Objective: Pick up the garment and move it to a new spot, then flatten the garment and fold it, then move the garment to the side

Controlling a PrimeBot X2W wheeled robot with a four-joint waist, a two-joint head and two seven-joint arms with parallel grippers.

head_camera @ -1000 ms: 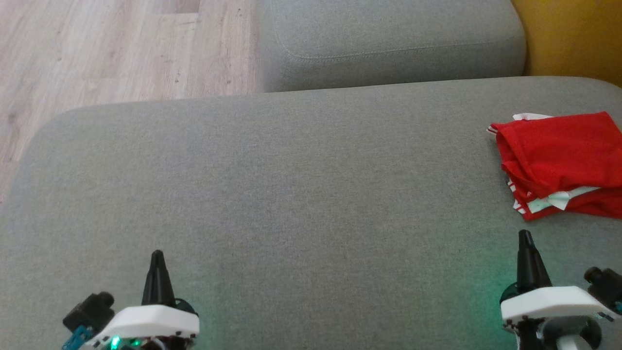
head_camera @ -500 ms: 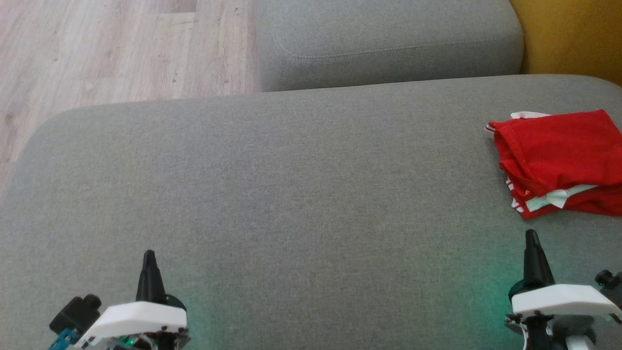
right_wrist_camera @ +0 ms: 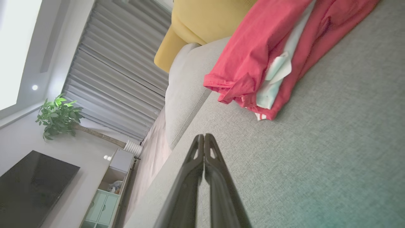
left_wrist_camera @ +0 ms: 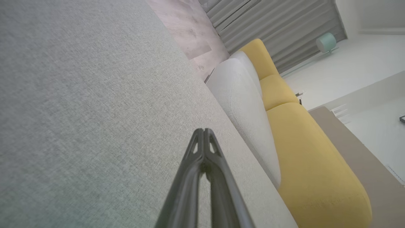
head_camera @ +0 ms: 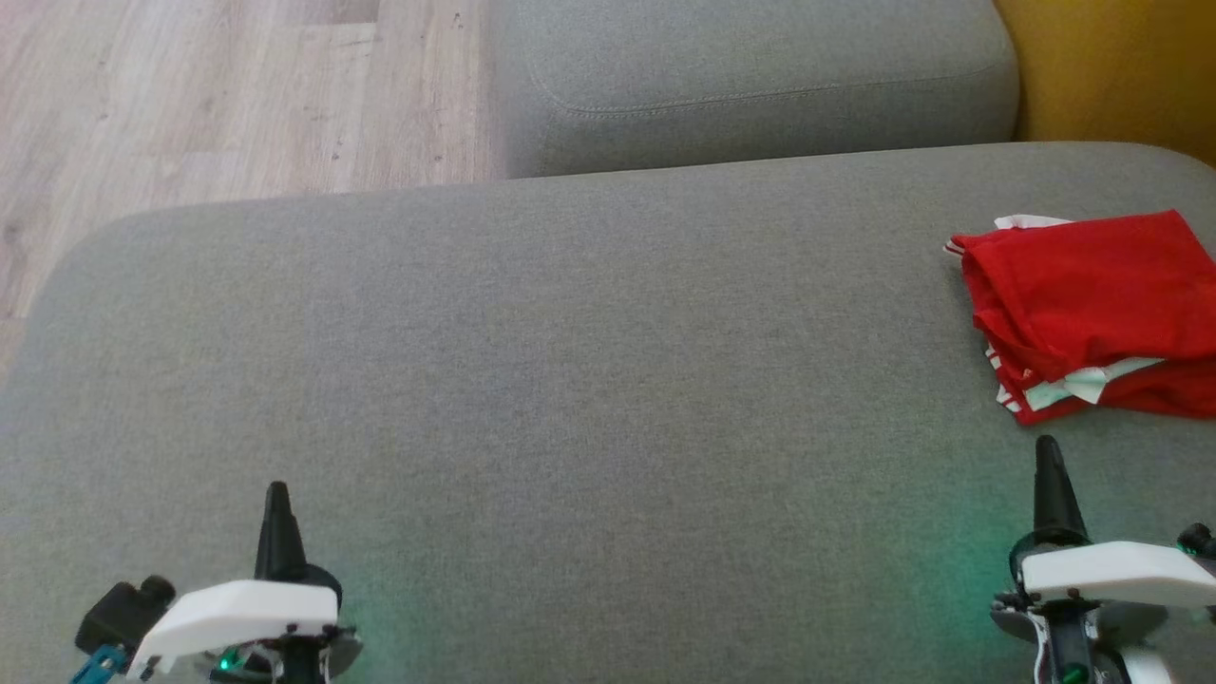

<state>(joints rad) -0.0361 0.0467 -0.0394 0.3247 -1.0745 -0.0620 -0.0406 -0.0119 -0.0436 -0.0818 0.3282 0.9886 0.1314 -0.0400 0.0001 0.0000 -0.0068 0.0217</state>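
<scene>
Here's the red folded garment with white trim (head_camera: 1092, 304), lying at the right end of the broad grey fabric seat cushion (head_camera: 570, 380). Its far right side is cut off by the edge of the head view, and the folds hide what kind of garment it is. A pale inner layer pokes out between the red ones.

Count them: one garment, two grippers, two grey cushions. The smaller grey cushion (head_camera: 760, 85) butts up beyond the big one.

Left gripper (head_camera: 276, 492) sits low on the left, its body clipped by the bottom edge, fingers pressed tip to tip with nothing between them. Right gripper (head_camera: 1046, 446) is just as tightly closed and empty, its tip near the garment's front corner but apart from it, with bare grey fabric between.

Around the scene: pale wooden floor (head_camera: 190, 95) at upper left and yellow upholstery (head_camera: 1111, 66) at upper right. The right wrist view adds a pleated grey curtain (right_wrist_camera: 120, 79), a leafy potted plant (right_wrist_camera: 58, 115) and a dark flat screen (right_wrist_camera: 31, 183).
</scene>
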